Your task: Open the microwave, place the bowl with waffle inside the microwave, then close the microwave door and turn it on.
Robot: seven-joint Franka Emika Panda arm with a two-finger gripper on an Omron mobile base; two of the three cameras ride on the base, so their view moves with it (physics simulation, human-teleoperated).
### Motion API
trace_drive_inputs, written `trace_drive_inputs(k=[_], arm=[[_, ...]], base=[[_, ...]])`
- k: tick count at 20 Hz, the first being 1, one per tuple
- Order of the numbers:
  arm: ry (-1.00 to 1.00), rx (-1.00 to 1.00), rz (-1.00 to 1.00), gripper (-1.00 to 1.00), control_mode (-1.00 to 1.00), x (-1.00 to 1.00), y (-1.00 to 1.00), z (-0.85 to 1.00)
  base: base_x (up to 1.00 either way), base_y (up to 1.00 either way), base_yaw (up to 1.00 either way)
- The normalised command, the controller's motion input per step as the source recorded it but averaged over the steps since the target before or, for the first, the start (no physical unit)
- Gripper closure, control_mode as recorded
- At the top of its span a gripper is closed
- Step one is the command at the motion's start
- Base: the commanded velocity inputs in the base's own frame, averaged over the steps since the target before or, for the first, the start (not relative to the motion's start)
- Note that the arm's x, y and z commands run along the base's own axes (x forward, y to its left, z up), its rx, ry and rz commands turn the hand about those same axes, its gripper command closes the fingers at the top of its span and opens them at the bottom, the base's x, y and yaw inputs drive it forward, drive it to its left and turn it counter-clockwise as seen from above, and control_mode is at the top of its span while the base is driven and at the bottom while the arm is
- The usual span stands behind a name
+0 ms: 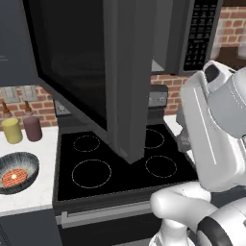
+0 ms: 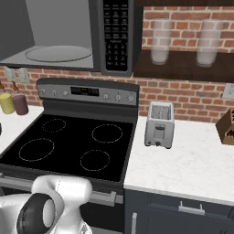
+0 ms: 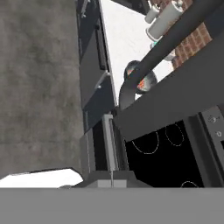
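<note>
Item: microwave door (image 1: 86, 72). Stands swung out from the microwave (image 2: 64, 34), reaching forward over the stove (image 1: 120, 166); its long bar handle (image 3: 175, 39) crosses my hand view on a slant. Cavity exposed, with the glass turntable (image 2: 57, 53) bare and the keypad panel (image 2: 115, 34) to its right.

Item: bowl (image 1: 18, 171). Sits on the white worktop (image 1: 33, 153) left of the stove, upright, with the waffle (image 1: 14, 178) lying inside. Just behind it stand a yellow jar (image 1: 12, 130) and a mauve jar (image 1: 32, 128), close enough to matter.

Item: fingers. Pressed together with nothing between them; I do not see them gripping the handle or anything else.

Handling note: I judge the opening step nearly done, and pushing the microwave door further open to be the step in hand. To fetch the bowl well afterwards, I would draw the hand clear under the door edge, spread the fingers before descending, and take the bowl by its near rim, away from the jars. Keep it level so the waffle does not slide, and route the lift around the projecting door instead of beneath it.
</note>
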Motion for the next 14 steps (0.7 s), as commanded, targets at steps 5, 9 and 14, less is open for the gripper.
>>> trace_drive_inputs(k=[5, 9, 14], arm=[[-0.28, 0.38, 0.00, 1.00, -1.00, -1.00, -1.00, -0.22], [-0.13, 0.44, 0.00, 1.00, -1.00, -1.00, -1.00, -0.02], [-0.16, 0.32, 0.09, 1.00, -1.00, -0.23, -0.90, 0.00]], base=[[0.00, 0.00, 0.00], [0.00, 0.00, 0.00], [0.00, 0.00, 0.00]])
